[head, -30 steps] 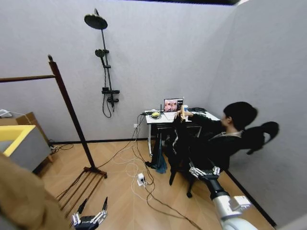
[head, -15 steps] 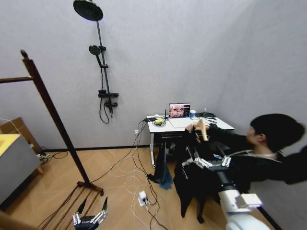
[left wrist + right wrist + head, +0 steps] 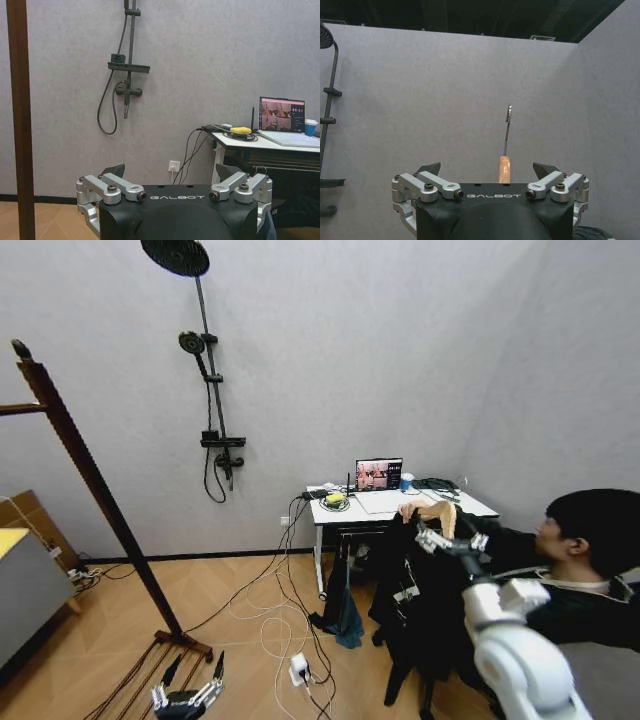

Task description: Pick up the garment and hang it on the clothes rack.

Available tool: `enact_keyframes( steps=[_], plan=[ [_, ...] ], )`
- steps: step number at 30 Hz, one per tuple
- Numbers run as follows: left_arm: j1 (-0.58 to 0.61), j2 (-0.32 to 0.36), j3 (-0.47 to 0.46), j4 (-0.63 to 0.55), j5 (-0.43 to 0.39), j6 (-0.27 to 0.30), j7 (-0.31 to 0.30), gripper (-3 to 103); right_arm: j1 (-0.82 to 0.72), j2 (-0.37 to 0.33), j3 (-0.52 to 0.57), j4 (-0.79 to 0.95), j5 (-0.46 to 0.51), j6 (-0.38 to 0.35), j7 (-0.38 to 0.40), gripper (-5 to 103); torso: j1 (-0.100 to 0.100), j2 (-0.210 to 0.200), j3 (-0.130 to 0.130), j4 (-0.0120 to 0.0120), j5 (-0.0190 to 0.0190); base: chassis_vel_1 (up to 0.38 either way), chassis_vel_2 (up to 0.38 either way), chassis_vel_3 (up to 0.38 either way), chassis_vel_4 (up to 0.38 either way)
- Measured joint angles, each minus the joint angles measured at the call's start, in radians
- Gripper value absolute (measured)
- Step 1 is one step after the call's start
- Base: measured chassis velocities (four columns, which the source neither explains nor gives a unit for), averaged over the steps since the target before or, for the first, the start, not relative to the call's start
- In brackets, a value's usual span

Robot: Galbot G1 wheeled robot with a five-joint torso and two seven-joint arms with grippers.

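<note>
Right pincer (image 3: 432, 536) spread beside the garment (image 3: 415, 605) hanger.

GALBOT lettering on both gripper housings

The left gripper (image 3: 171, 176) carries the word "GALBOT" in pale capitals on its black housing; the right gripper (image 3: 488, 169) bears the same "GALBOT" mark. The laptop screen (image 3: 379, 474) on the far desk shows nothing legible.

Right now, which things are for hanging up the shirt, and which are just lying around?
For the job:
- the garment, black, on a wooden hanger
- the clothes rack
- the right gripper, up by the hanger's neck
- the left gripper, low and waiting

Just lying around:
- shower set on the wall
- desk with laptop
- floor cables
</note>
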Motion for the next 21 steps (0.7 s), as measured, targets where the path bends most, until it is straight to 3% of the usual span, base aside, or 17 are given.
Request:
enact_keyframes(
  steps=[8,10,12,13,15,17,20,21],
  plan=[
    [0.0,0.0,0.0,0.0,0.0,0.0,0.0,100,0.048,-0.023,0.01,-0.064,0.006,-0.001,-0.018,100,0.001,0.0,0.0,-0.0001,0.0001,0.0,0.0,0.0,0.0],
    [0.0,0.0,0.0,0.0,0.0,0.0,0.0,100,0.06,-0.027,0.01,-0.079,0.006,-0.001,-0.023,95,0.001,0.0,0.0,0.0,0.0001,0.0,0.0,0.0,0.0],
    [0.0,0.0,0.0,0.0,0.0,0.0,0.0,100,0.08,-0.035,0.008,-0.112,0.008,-0.001,-0.028,79,0.001,0.0,0.0,-0.0001,0.0,0.0,0.0,0.0,0.0],
    [0.0,0.0,0.0,0.0,0.0,0.0,0.0,100,0.08,-0.035,0.008,-0.112,0.008,-0.001,-0.028,79,0.001,0.0,0.0,-0.0001,0.0,0.0,0.0,0.0,0.0],
    [0.0,0.0,0.0,0.0,0.0,0.0,0.0,100,0.081,-0.031,0.003,-0.127,0.012,0.002,-0.03,68,0.001,0.0,0.0,-0.0002,0.0001,0.0,0.0,0.0,0.0],
    [0.0,0.0,0.0,0.0,0.0,0.0,0.0,100,0.08,-0.027,0.003,-0.13,0.012,0.003,-0.03,68,0.001,0.0,0.0,-0.0002,0.0,0.0,0.0,0.0,0.0],
    [0.0,0.0,0.0,0.0,0.0,0.0,0.0,100,0.073,-0.012,0.002,-0.145,0.013,0.014,-0.031,51,0.001,0.0,0.0,-0.0002,0.0001,0.0,0.0,0.0,0.0],
    [0.0,0.0,0.0,0.0,0.0,0.0,0.0,100,0.072,-0.01,0.002,-0.148,0.013,0.019,-0.031,51,0.001,0.0,0.0,-0.0001,0.0001,0.0,0.0,0.0,0.0]
  ],
)
